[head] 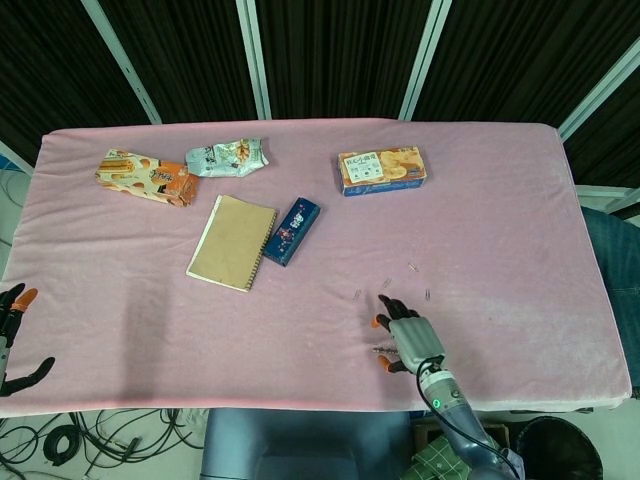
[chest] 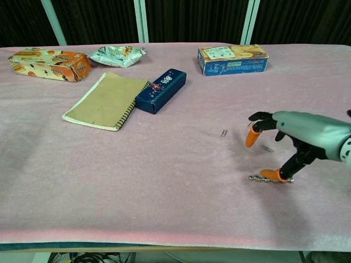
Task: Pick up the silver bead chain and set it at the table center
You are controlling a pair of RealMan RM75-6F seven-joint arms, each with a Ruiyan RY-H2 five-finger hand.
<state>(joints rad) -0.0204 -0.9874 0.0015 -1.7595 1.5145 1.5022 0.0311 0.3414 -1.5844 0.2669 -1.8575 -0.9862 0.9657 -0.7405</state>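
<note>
Chest view shows the silver bead chain (chest: 271, 178) lying flat and straight on the pink desk (chest: 137, 175), toward the near right part of it. The right hand (chest: 290, 137) is lowered over the chain, one orange fingertip touching or just above the chain's middle, another held higher and apart, so the fingers are spread and grip nothing. Small paper clips (chest: 224, 133) lie scattered just beyond the hand. Farther off, near mid-desk, a dark blue box (chest: 161, 90) sits beside a tan spiral notebook (chest: 107, 100). A biscuit box (chest: 233, 58) stands toward the far edge, and two snack packets (chest: 50, 63) lie at the far left. In the head view, the left hand (head: 12, 340) hangs off the desk's left edge, fingers apart and empty.
</note>
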